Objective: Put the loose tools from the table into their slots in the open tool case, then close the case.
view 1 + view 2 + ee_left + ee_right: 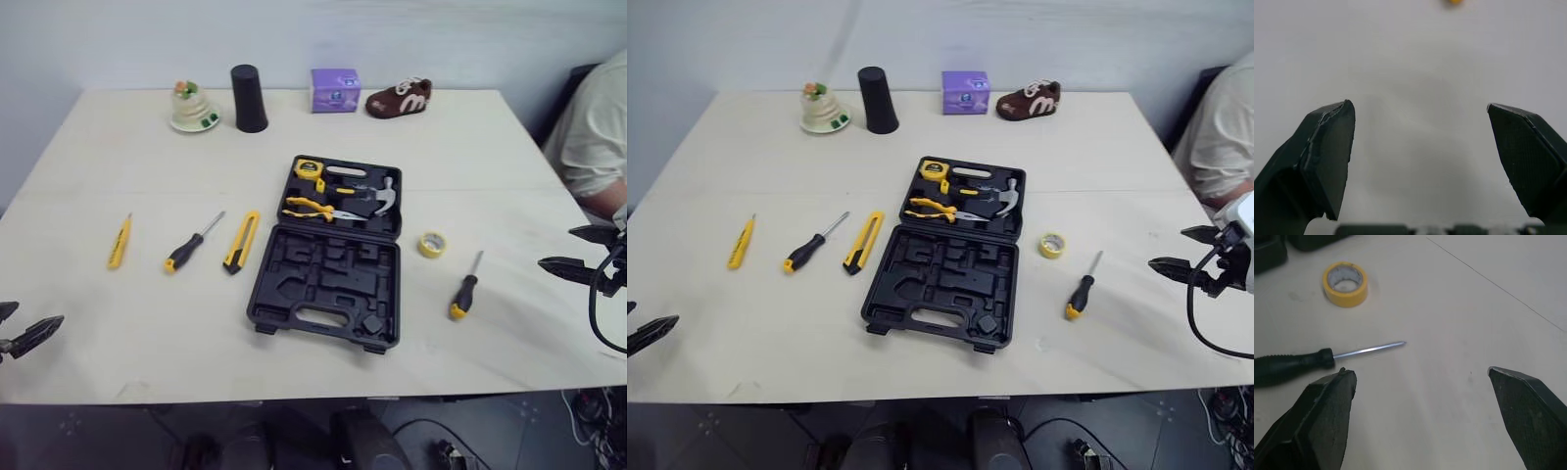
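Head view: open tool case (328,255) lies flat mid-table. Its far half holds a hammer (384,197), pliers (318,209) and a tape measure (309,168); the near half shows empty moulded slots, with the handle toward the robot. Loose tools lie on both sides, probably so each arm can work its own side. Left of the case are a slim yellow voltage tester pen, the left screwdriver (193,242) and a yellow box cutter (241,241). Right of it are a tape roll (432,244) and the right screwdriver (465,286). All the long tools run roughly near-to-far; both screwdrivers have the handle toward the robot and the tip pointing away and slightly right. The left gripper (29,321) hangs at the near left table edge and the right gripper (556,247) at the right edge, both well apart from the tools, so no pick is started. A person's sleeve (598,137) is at far right. Left wrist view: fingers (1327,147) spread wide, nothing held, bare table ahead. Right wrist view: fingers (1327,416) also spread wide and empty. The right screwdriver lies crosswise just ahead with the tape roll beyond it, so it is likely the first target.
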You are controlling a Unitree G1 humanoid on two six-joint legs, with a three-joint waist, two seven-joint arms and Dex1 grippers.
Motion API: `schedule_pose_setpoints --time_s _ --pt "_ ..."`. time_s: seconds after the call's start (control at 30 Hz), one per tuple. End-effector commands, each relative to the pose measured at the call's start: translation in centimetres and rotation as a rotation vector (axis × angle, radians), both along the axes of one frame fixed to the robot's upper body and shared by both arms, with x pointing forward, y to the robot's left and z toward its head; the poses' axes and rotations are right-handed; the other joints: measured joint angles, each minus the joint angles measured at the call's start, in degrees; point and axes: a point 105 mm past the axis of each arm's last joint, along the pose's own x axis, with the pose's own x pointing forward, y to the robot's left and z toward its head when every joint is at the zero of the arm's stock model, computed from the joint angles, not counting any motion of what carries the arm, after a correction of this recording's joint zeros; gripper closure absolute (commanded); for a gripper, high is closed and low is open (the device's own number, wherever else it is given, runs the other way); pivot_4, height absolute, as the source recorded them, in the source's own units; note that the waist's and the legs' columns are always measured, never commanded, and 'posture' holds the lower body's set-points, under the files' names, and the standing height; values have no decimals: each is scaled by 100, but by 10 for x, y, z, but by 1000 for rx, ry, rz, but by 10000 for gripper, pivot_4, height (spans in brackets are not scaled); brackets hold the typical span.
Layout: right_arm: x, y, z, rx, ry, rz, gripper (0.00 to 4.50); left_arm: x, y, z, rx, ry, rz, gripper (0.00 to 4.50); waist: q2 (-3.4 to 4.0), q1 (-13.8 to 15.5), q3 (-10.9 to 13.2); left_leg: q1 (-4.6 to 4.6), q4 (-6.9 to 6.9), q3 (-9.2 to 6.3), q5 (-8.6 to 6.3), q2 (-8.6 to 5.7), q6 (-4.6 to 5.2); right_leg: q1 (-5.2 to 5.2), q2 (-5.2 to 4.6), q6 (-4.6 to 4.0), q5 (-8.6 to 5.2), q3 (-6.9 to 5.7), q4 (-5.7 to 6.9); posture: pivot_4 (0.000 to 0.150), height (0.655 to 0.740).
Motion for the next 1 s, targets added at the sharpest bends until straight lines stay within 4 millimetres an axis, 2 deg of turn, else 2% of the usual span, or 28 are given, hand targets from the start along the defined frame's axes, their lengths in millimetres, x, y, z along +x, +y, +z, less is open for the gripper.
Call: schedule_pose_setpoints --time_s 0.03,0.27,0.37,0.43,0.57,0.6,0.67,0.7,0.77,0.8,0.9,0.93,1.0 --pt "-2 0 11 -13 -36 4 0 3 -1 5 18 -12 -8 117 0 79 0 -1 6 0 0 0 0 -4 0 -2 -1 3 9 1500 7304" --pt "-7 -2 13 -2 -45 -18 0 10 -6 9 14 -24 -33 117 1 137 -1 3 1 33 -12 5 0 -27 1 -12 -4 35 23 1500 7304" --pt "-8 1 15 5 -61 -22 0 19 -18 18 6 -45 -88 117 1 137 -1 2 -5 45 -15 11 -2 -35 7 -14 -5 43 21 1500 7304" --pt "-7 9 17 2 -76 -10 0 31 -35 29 1 -77 -153 117 1 135 -1 2 -5 51 -16 15 -3 -37 11 -14 -5 47 22 1500 7304" --pt "6 49 25 39 -113 52 0 65 -92 54 -6 -146 -371 117 0 142 -1 4 15 50 -16 24 -5 -32 23 -11 -2 50 34 1500 7304" --pt "9 61 25 47 -113 77 0 71 -108 56 0 -144 -428 2604 1 146 -1 3 17 51 -16 24 -6 -32 24 -10 -1 51 36 1500 7304" --pt "15 75 19 55 -106 103 5421 82 -139 58 17 -136 -536 7885 1 148 -1 4 16 55 -18 25 -9 -33 28 -10 -1 57 34 1500 7304" --pt "17 85 14 56 -101 126 8736 90 -156 58 25 -134 -588 12345 1 151 -2 3 16 56 -20 26 -12 -34 33 -9 -1 59 31 1500 7304" --pt "23 105 8 57 -94 163 18091 107 -182 58 33 -138 -652 21506 2 168 -2 0 19 61 -20 27 -17 -36 39 -8 -2 64 28 1500 7304" --pt "27 114 6 56 -91 169 24768 115 -193 57 39 -136 -674 26790 2 173 -2 -5 25 65 -17 29 -23 -40 45 -7 -2 68 28 1500 7304" --pt "38 130 -2 27 -77 173 39816 136 -220 55 52 -133 -734 41176 1 169 -1 -13 40 87 -10 30 -33 -54 58 0 1 89 30 1500 7304" --pt "40 134 -6 4 -68 178 43577 145 -231 53 55 -130 -750 44602 1 169 -1 -13 44 105 -9 29 -35 -60 66 7 5 94 30 1500 7304" --pt "44 139 -11 -23 -58 183 44501 157 -243 52 64 -125 -765 44932 0 180 -1 -12 46 125 -10 28 -34 -69 72 14 8 95 29 1500 7304"
